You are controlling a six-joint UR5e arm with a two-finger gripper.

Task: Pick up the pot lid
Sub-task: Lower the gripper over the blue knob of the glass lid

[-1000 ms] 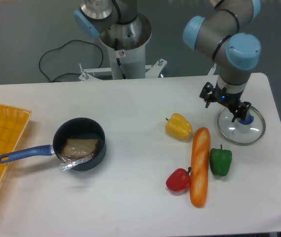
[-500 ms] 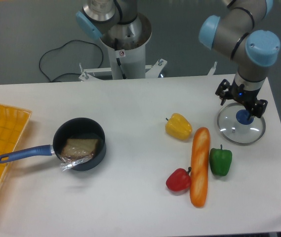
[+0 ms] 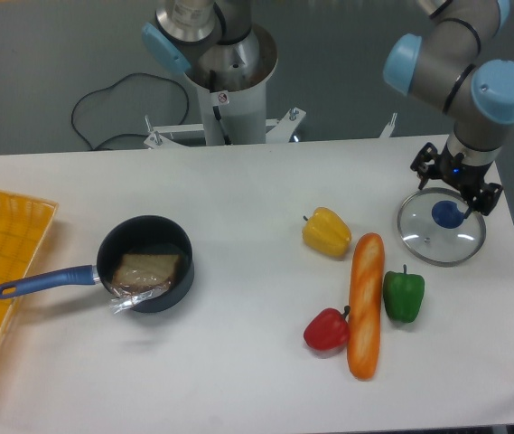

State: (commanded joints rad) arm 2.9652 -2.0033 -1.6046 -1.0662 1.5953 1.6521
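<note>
In the fixed camera's view, the gripper [image 3: 458, 185] is farther right than in the 2 earlier frames, at the far side of the pot lid [image 3: 419, 240]. Its 2 fingertips are spread wide, with nothing gripped. The lid lies where it was, flat on the table [image 3: 238, 362] at the right, its blue knob [image 3: 448, 214] more exposed than in the first frame. The green pepper [image 3: 403, 297] is near the lid, unmoved.
</note>
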